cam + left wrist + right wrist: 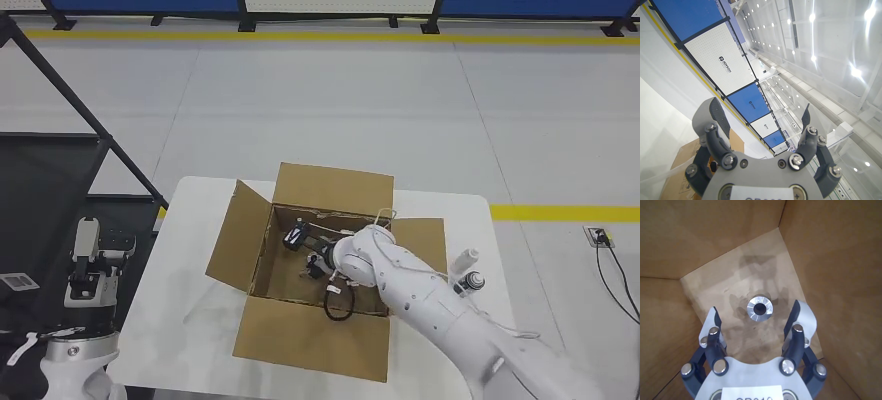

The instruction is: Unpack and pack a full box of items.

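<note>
We find print in several places, most of it too small or too cut off to make out. A white perforated wall panel (pixel 715 56) carries a dark logo with one word beside it and a fine line of characters below. The blue panel (pixel 742 102) next in the row bears the same mark, and a smaller white panel (pixel 762 128) and a farther blue panel (pixel 775 139) repeat it, tiny. On the outer wall of the cardboard box (pixel 685 153) stand framed black handling pictograms. A white label (pixel 761 194) on the base of the left gripper (pixel 761 106) shows only the tops of dark characters, cut by the edge. A second label (pixel 753 393) on the right gripper (pixel 755 307) is cut the same way.
</note>
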Controlling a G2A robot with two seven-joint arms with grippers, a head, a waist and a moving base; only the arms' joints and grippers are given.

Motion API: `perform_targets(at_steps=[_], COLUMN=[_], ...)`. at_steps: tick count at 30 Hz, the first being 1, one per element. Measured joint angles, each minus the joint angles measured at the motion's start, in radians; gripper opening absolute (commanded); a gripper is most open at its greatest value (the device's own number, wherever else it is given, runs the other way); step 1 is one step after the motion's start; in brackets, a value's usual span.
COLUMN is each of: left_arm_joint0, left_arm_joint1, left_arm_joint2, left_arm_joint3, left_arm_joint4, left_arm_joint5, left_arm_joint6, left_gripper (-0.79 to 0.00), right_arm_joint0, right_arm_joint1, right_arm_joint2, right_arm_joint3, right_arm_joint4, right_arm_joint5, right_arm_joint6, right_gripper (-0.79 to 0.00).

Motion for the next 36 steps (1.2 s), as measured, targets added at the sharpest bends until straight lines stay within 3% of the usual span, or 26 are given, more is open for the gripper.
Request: perform_targets(at_steps=[6, 9, 12, 13, 19, 25, 31, 36], left_arm_joint0=[0.000, 0.000, 0.000, 0.000, 0.000, 0.000, 0.000, 0.000], left_arm_joint1=[0.000, 0.000, 0.000, 0.000, 0.000, 0.000, 0.000, 0.000], left_arm_joint2=[0.000, 0.000, 0.000, 0.000, 0.000, 0.000, 0.000, 0.000], left_arm_joint3=[0.000, 0.000, 0.000, 0.000, 0.000, 0.000, 0.000, 0.000], left_arm_joint4=[0.000, 0.000, 0.000, 0.000, 0.000, 0.000, 0.000, 0.000], left_arm_joint5=[0.000, 0.000, 0.000, 0.000, 0.000, 0.000, 0.000, 0.000], left_arm_joint6=[0.000, 0.000, 0.000, 0.000, 0.000, 0.000, 0.000, 0.000], left_gripper=[0.000, 0.000, 0.000, 0.000, 0.000, 0.000, 0.000, 0.000], right_arm_joint0=[0.024, 0.032, 0.040, 0.043, 0.078, 0.112, 0.094, 0.009], right_arm_joint1=[-0.060, -0.082, -0.100, -0.103, -0.104, -0.066, 0.012, 0.121], right_arm_joint2=[-0.017, -0.020, -0.018, -0.015, 0.014, 0.050, 0.107, 0.223], right_arm_joint3=[0.120, 0.165, 0.206, 0.217, 0.271, 0.270, 0.141, -0.116], right_arm_joint4=[0.000, -0.002, 0.001, 0.003, 0.014, 0.002, -0.045, -0.099], right_arm_joint5=[-0.024, -0.036, -0.057, -0.070, -0.198, -0.348, -0.408, -0.370], right_arm_joint6=[-0.031, -0.043, -0.062, -0.073, -0.139, -0.153, -0.175, -0.130], right_gripper=[-0.413, -0.471, -0.760, -0.785, -0.785, -0.785, -0.785, -0.785])
